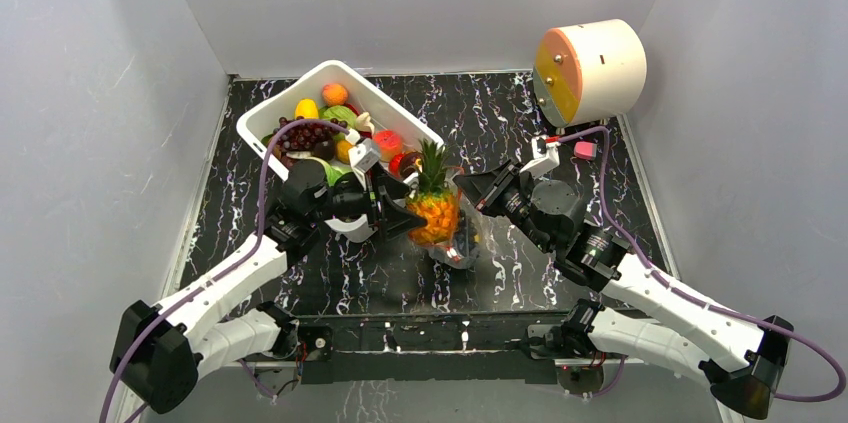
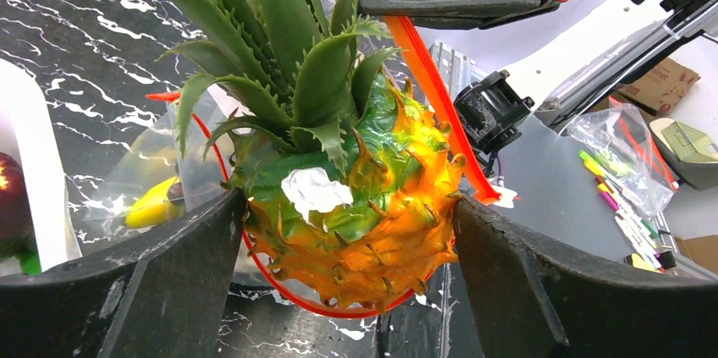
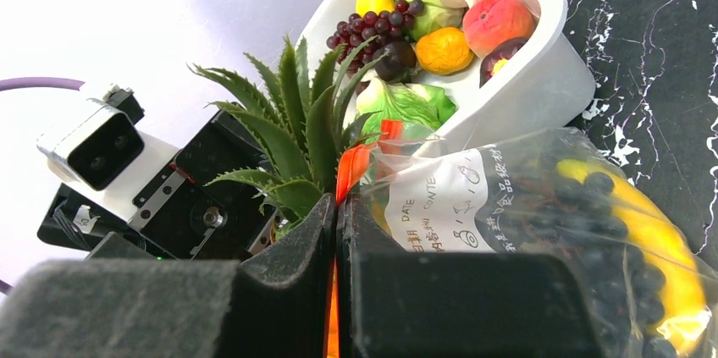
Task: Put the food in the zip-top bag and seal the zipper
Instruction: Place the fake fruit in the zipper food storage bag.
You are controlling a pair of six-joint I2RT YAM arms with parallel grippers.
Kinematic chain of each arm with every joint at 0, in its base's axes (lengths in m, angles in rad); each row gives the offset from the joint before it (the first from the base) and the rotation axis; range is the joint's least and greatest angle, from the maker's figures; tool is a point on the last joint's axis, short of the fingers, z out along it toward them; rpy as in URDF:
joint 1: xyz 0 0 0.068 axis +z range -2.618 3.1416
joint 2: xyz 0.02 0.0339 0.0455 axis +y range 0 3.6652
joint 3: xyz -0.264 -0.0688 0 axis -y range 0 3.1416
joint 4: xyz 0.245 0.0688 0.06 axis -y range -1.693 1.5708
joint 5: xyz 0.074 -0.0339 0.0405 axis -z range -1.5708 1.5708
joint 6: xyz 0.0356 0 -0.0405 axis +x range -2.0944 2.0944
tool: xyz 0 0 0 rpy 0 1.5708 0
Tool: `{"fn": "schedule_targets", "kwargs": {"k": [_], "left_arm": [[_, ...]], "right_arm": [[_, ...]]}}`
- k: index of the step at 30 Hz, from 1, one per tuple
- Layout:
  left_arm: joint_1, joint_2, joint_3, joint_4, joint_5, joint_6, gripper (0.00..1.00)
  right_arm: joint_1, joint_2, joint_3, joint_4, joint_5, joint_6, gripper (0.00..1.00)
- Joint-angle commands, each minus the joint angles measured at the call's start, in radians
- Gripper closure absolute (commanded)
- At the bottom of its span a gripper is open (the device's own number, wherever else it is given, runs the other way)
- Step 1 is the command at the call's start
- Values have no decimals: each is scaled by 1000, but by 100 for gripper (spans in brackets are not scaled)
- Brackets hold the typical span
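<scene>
My left gripper [image 1: 408,209] is opening around the orange pineapple [image 1: 433,205] with its green crown, upright over the mouth of the zip-top bag [image 1: 462,243]. In the left wrist view the pineapple [image 2: 356,206] sits between both fingers, with the red zipper [image 2: 288,290] looping under it. My right gripper [image 1: 475,193] is shut on the bag's red zipper edge [image 3: 354,167] and holds the mouth up. The clear bag [image 3: 542,206] with its white label holds a yellow banana [image 3: 669,248] and dark grapes [image 3: 610,239].
The white tub [image 1: 290,108] stands at the back left with several toy foods, seen also in the right wrist view [image 3: 542,62]. A cream cylinder with an orange face [image 1: 590,68] stands at the back right. Grey walls enclose the black marbled table [image 1: 520,123].
</scene>
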Motion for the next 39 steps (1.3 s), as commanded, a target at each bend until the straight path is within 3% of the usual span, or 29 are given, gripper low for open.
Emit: {"fn": "schedule_targets", "kwargs": {"k": [1,5,17,20,25,32,39], "left_arm": [[-8,-43,24,-12,15,84,11],[-8,-41,36,-51,7,105,7],[-8,7,51,66,0,27,4],[-8,0,82,7,-22,35,4],[-8,-50,189,-223,-115,27,4],[-8,-96,314,-592,-301,-131,22],[-8,-149,244,-588,-349,-279,38]], "right_arm": [[5,-28,16,107,7,15,100],[5,-31,15,119,7,21,100],[5,-27,14,143,3,37,100],[5,-31,20,144,7,37,100],[5,-55,20,135,19,46,100],[5,-136,-25,157,54,84,100],[5,-166,-27,149,66,101,100]]}}
